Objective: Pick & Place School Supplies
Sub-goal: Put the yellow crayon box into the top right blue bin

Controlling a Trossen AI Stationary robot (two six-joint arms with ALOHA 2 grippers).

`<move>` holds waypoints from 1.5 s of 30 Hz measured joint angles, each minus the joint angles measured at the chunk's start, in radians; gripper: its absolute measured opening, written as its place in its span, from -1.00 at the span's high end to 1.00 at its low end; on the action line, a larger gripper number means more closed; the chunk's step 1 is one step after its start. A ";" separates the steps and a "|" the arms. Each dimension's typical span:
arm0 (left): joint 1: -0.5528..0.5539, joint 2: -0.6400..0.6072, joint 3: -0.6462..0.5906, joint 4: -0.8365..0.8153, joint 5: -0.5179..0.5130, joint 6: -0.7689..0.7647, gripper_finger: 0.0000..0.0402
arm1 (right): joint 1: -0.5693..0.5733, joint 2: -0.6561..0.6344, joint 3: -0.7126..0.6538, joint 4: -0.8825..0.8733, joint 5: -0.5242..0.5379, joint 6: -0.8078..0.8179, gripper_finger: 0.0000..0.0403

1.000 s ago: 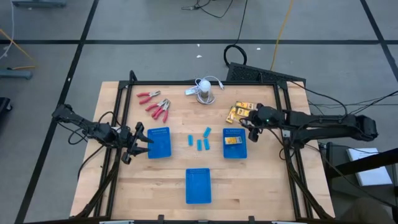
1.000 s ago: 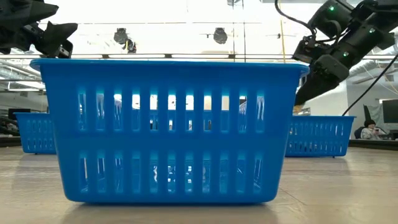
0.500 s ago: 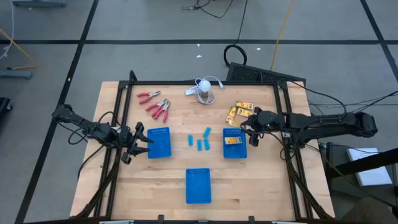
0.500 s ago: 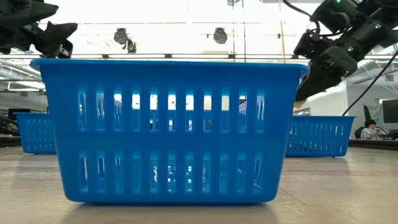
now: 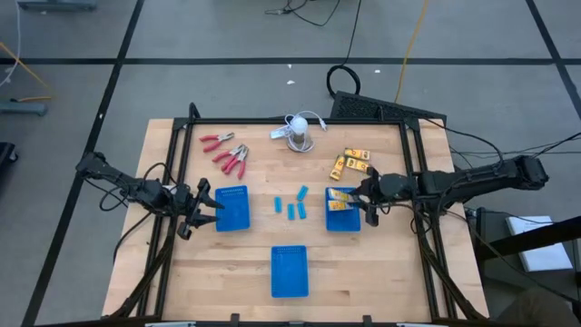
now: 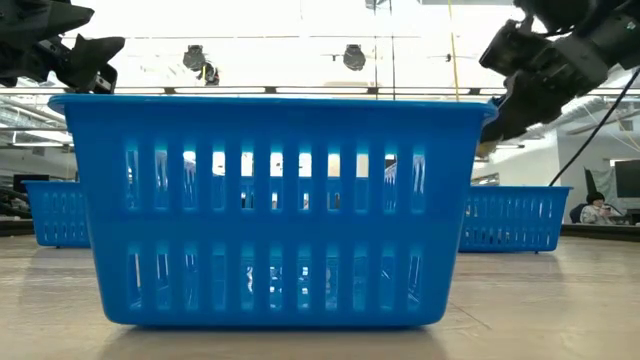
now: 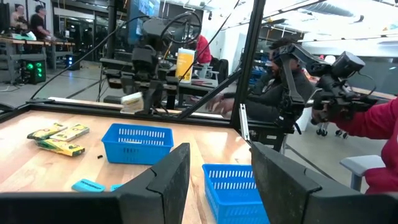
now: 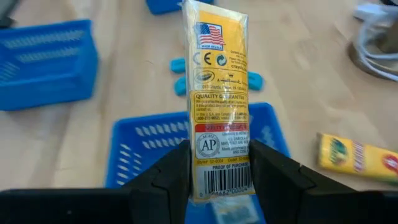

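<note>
The right hand (image 8: 219, 180) is clamped on a yellow crayon box (image 8: 219, 93) (barcode end down between the fingers) and holds it over the right blue basket (image 5: 342, 216) on the bench (image 5: 381, 263). The left hand (image 5: 211, 205) waits at the left blue basket (image 5: 233, 209), fingers parted around nothing. More yellow boxes (image 5: 352, 162) lie just beyond the right basket, light-blue blocks (image 5: 291, 205) between the two baskets, and red-handled pliers (image 5: 229, 154) far left.

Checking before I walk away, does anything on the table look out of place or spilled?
Nothing stands out. The right gripper holds a yellow box above the right blue basket; the left gripper waits open beside the left basket.
</note>
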 joint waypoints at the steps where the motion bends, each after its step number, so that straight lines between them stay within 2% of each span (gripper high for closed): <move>1: 0.000 0.000 0.000 0.000 0.000 0.000 0.14 | 0.019 0.005 0.000 0.020 0.001 0.003 0.30; 4: 0.000 0.000 0.000 0.000 0.000 0.000 0.14 | 0.075 0.020 0.003 0.074 0.029 0.023 0.30; 8: 0.000 0.000 0.000 0.000 0.000 0.000 0.14 | 0.146 0.058 0.087 0.008 0.099 0.021 0.30; 16: 0.001 0.000 0.000 0.000 0.000 0.000 0.14 | 0.250 0.225 0.397 -0.353 0.241 0.002 0.30; 21: 0.001 0.000 0.000 0.000 0.000 0.000 0.14 | 0.259 0.317 0.512 -0.485 0.266 0.026 0.30; 41: 0.000 0.000 0.000 0.000 0.000 0.000 0.14 | 0.264 0.349 0.387 -0.470 0.260 0.148 0.30; 45: 0.000 0.000 0.000 0.000 0.000 0.000 0.14 | 0.263 0.349 0.341 -0.421 0.219 0.165 0.30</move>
